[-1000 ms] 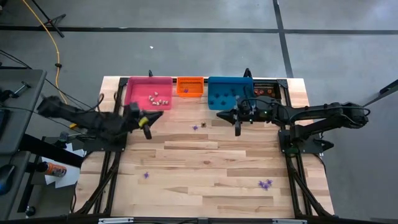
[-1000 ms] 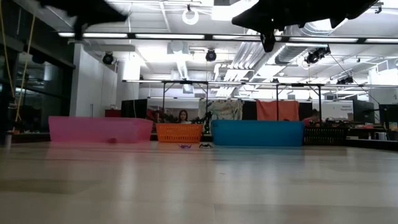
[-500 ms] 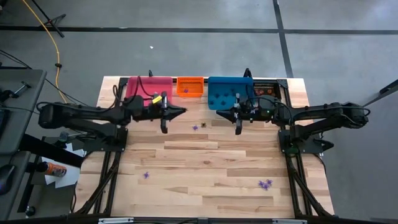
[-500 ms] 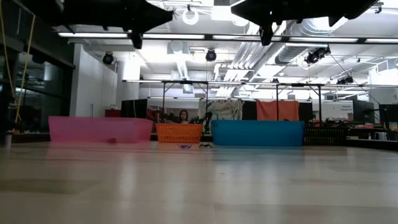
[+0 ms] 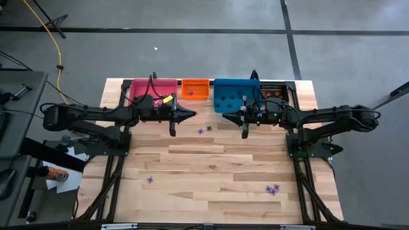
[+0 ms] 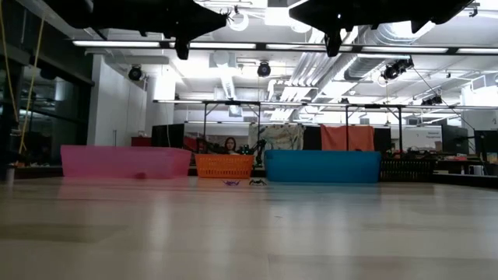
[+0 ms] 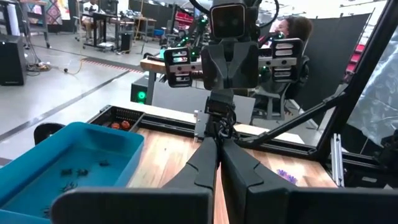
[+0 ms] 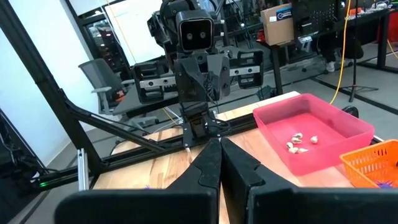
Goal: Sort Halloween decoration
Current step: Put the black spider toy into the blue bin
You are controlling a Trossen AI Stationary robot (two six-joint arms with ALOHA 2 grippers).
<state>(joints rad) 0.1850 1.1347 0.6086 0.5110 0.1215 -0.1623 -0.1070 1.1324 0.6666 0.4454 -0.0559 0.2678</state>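
Both grippers hang empty above the far half of the table, fingers pressed together and holding nothing. The left gripper [image 5: 173, 131] points sideways just in front of the gap between the pink bin [image 5: 152, 93] and the orange basket [image 5: 195, 89]; the right gripper [image 5: 244, 133] points sideways just in front of the blue bin [image 5: 236, 94]. Between them, on the bare wood, lie a small purple trinket [image 5: 200, 131] and a dark one [image 5: 209, 127] just beside it.

Judging from this, the step in hand is a pause between picks: neither arm carries anything. The next move calls for one gripper to spread its fingers, drop to the wood and pinch one of these tiny pieces, which will need fine aim since each is far smaller than a fingertip.

Other decorations are already sorted: pale whitish pieces [image 8: 300, 143] in the pink bin, a purple one [image 5: 190, 93] in the orange basket, dark ones [image 7: 73, 176] in the blue bin. Loose purple pieces remain near the table's front edge, one toward the left [image 5: 150, 180] and a cluster toward the right [image 5: 273, 189].

The table [image 5: 211, 163] is pale butcher-block wood on a grey floor. Beyond it is an open workshop with ceiling lights, desks and a seated person [image 6: 229, 145].
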